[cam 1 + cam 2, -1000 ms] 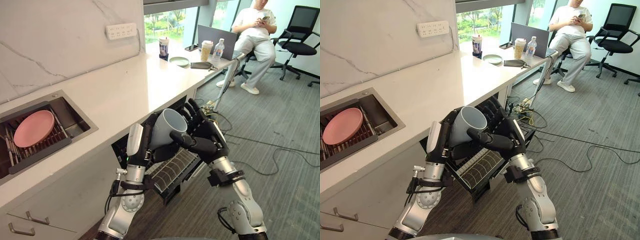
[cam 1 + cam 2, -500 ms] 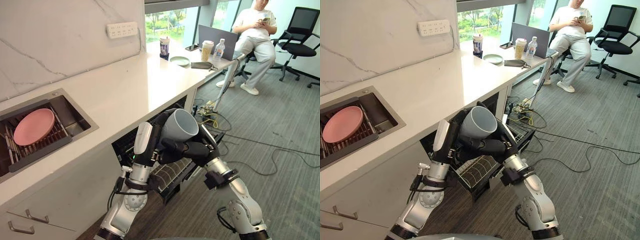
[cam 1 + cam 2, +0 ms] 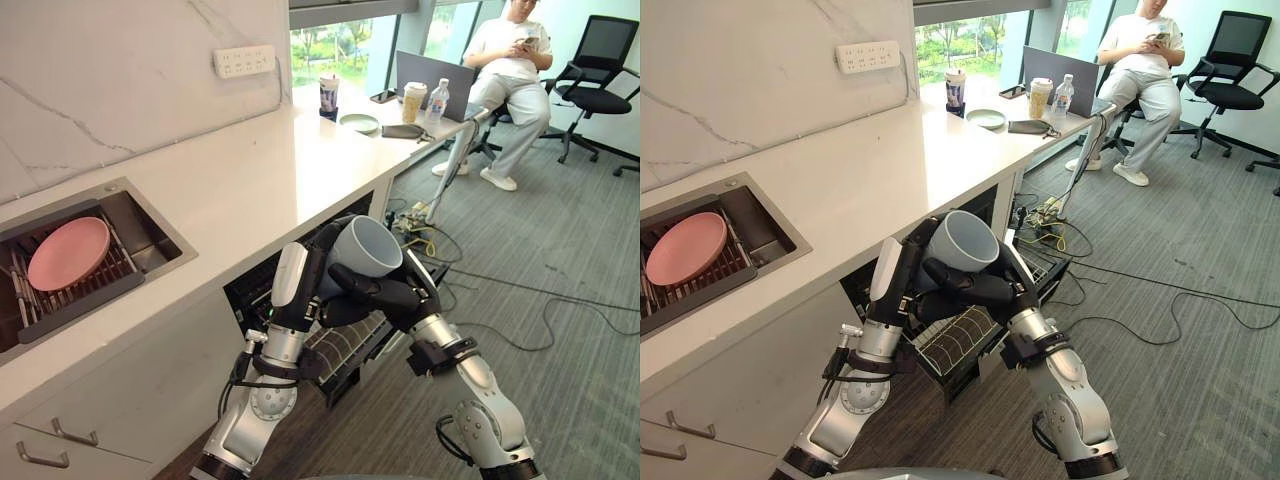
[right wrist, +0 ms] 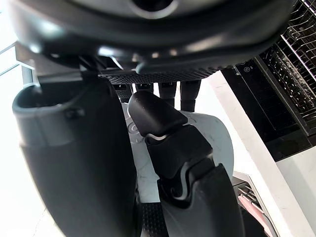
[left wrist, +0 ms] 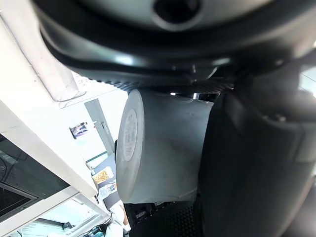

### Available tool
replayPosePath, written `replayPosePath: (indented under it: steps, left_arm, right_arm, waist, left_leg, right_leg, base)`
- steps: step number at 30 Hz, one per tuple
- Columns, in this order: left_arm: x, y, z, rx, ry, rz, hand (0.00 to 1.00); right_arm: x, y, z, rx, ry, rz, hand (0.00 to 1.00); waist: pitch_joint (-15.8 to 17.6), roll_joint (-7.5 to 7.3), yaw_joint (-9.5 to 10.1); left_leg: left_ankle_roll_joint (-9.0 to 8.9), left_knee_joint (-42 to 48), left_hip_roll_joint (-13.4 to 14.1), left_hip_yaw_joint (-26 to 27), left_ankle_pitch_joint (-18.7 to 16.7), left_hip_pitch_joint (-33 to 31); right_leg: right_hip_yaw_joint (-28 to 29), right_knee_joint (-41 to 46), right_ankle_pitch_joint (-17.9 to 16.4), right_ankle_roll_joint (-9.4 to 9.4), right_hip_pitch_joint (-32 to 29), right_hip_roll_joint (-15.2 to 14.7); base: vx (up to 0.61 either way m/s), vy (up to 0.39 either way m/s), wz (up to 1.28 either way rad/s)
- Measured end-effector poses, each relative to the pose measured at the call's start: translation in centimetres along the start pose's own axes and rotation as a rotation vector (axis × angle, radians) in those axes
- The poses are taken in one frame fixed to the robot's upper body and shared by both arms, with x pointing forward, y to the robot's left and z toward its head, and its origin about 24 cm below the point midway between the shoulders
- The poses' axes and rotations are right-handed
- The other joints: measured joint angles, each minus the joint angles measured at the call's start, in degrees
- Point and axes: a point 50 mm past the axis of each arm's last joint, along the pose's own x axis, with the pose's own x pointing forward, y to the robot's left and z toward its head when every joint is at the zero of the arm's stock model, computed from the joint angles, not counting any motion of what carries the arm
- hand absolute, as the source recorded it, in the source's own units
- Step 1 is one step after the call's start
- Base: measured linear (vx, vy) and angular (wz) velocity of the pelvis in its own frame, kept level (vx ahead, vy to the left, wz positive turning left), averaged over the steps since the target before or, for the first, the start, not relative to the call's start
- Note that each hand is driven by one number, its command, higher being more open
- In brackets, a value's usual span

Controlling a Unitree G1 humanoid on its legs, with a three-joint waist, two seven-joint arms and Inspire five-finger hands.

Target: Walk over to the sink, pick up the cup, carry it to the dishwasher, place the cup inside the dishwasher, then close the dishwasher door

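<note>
The cup [image 3: 366,246] is clasped between the left robot hand [image 3: 306,292] and right robot hand [image 3: 388,296].

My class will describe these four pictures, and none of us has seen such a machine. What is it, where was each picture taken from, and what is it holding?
It is a humanoid robot: two silver-grey arms ending in dark hands. Two pictures come from cameras in its head, looking down; two from cameras on its wrists, very close to the hands. The left hand and right hand both curl their fingers round a pale grey-blue cup, held near the open dishwasher's wire rack. A round pink plate rests in the steel sink set in the white counter.
</note>
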Motion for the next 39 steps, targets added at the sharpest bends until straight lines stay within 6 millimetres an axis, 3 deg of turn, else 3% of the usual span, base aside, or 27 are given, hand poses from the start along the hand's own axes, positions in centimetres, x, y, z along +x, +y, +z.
replayPosePath:
  steps: [6,12,20,24,30,33,35,38,39]
  left_arm:
    - [-0.2,-0.3,-0.2,-0.019,0.033,0.011,1.0]
    - [-1.4,-0.3,-1.4,-0.007,0.119,0.038,1.0]
    - [-2.2,2.6,-3.2,-0.013,0.258,0.28,1.0]
    - [-2.9,3.5,-4.0,-0.138,0.341,0.354,1.0]
    - [-8.0,2.3,-7.6,-0.344,0.634,0.227,1.0]
    - [-12.8,1.4,-10.3,-0.37,0.903,0.161,1.0]
    - [-17.2,1.5,-12.3,-0.358,1.137,0.13,1.0]
    - [-21.7,2.6,-13.0,-0.338,1.329,0.16,1.0]
    - [-22.3,2.8,-13.1,-0.335,1.348,0.171,1.0]
  right_arm:
    - [0.1,0.0,-0.1,0.016,-0.006,-0.049,0.0]
    - [0.3,-0.2,0.4,0.14,-0.094,-0.139,0.0]
    - [-0.1,-1.1,1.2,0.293,-0.224,-0.234,0.0]
    - [-0.7,-1.9,1.5,0.3,-0.259,-0.288,0.0]
    - [-2.3,-5.0,0.5,0.174,-0.185,-0.413,0.0]
    - [-3.1,-7.6,-0.7,-0.006,-0.022,-0.458,0.0]
    - [-3.1,-10.0,-1.9,-0.146,0.128,-0.502,0.0]
    - [-2.6,-12.4,-2.4,-0.284,0.276,-0.53,0.0]
    - [-2.3,-12.8,-2.4,-0.313,0.304,-0.532,0.0]
  waist:
    - [0.0,0.0,0.01]
    - [0.0,0.0,-0.02]
    - [0.01,0.0,0.05]
    - [0.09,-0.04,0.06]
    - [0.22,-0.2,1.5]
    - [0.98,-0.71,1.6]
    - [2.92,-1.41,2.41]
    - [6.14,-1.47,3.92]
    - [6.92,-1.43,4.43]
  left_leg:
    - [0.07,0.01,-0.05,-0.12,0.05,-0.02]
    - [0.19,0.0,-0.1,-0.36,0.13,-0.03]
    - [0.49,-0.01,-0.41,-1.17,0.38,-0.03]
    - [0.76,-0.09,-0.82,-2.06,0.6,-0.04]
    - [1.3,-0.46,-1.44,-3.74,1.07,-0.31]
    - [1.67,-1.46,-2.17,-5.86,2.16,-0.87]
    - [1.87,-2.45,-2.73,-7.48,3.36,-1.16]
    - [2.19,-2.58,-3.24,-9.93,4.39,-2.42]
    - [2.25,-2.59,-3.35,-10.37,4.59,-2.71]
  right_leg:
    - [-0.09,-0.01,0.01,0.01,0.02,-0.05]
    - [-0.29,-0.05,0.01,0.01,0.11,-0.11]
    - [-1.14,-0.13,0.0,0.02,0.58,-0.43]
    - [-2.04,-0.13,-0.06,0.1,0.97,-0.79]
    - [-3.8,-0.15,-0.3,0.5,1.42,-1.65]
    - [-5.98,-0.2,-0.35,0.87,1.43,-2.22]
    - [-7.68,-0.13,-0.3,1.02,1.52,-2.49]
    - [-10.15,-0.1,-0.2,1.16,1.44,-2.95]
    - [-10.64,-0.09,-0.15,1.21,1.36,-3.05]
  base:
    - [0.0,0.0,0.0]
    - [0.0,0.0,0.01]
    - [0.0,-0.002,0.06]
    - [-0.04,-0.013,0.12]
    - [-0.03,-0.008,0.16]
    - [-0.03,-0.006,0.36]
    - [-0.05,-0.014,0.38]
    - [-0.07,-0.012,0.42]
    - [-0.07,-0.006,0.44]
